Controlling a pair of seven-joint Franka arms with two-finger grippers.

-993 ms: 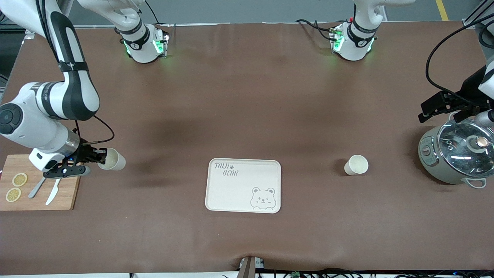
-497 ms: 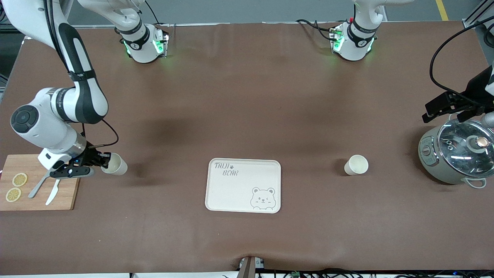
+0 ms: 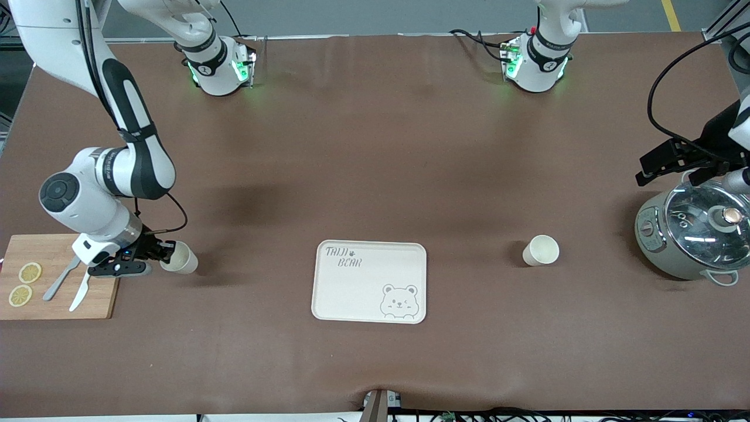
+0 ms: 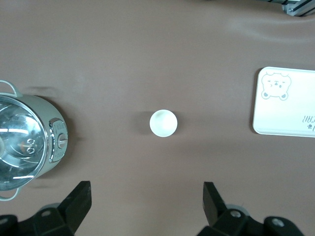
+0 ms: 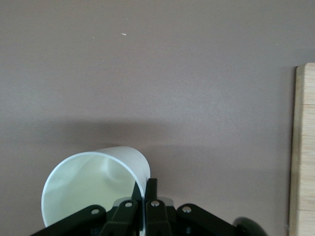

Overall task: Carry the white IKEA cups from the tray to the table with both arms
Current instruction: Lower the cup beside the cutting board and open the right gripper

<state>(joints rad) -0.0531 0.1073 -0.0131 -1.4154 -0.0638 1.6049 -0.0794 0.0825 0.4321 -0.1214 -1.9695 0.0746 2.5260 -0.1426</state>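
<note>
Cups: two plain white tumblers on the brown table, well apart, one toward each arm's end
Tray point(image 3: 351, 293): cream, bear drawing in one corner, lying flat between the two cups and a little nearer the front camera than either; nothing on it
Board point(image 3: 55, 305): wooden, at the right arm's end of the table, carrying two lemon slices point(image 3: 24, 284) and two utensils point(image 3: 67, 287)
Held cup point(image 3: 181, 258): about upright, its mouth facing up, just beside the board's edge; whether its base touches the table cannot be told
Right gripper point(image 3: 166, 253): low beside the board, fingers pressed together on the held cup's wall; the right wrist view shows one finger inside the rim and one outside
Free cup point(image 3: 541, 250): upright on the table toward the left arm's end, between the tray and the pot, touching neither; the left wrist view looks straight down into it
Pot point(image 3: 694, 234): grey-green cooker with a glass lid and knob, at the left arm's end, near the free cup but apart from it
Left gripper point(image 4: 145, 206): high over the table between the free cup and the pot's edge, fingers spread wide, holding nothing; this arm waits
Arm bases: both at the table edge farthest from the front camera, green lights showing
</note>
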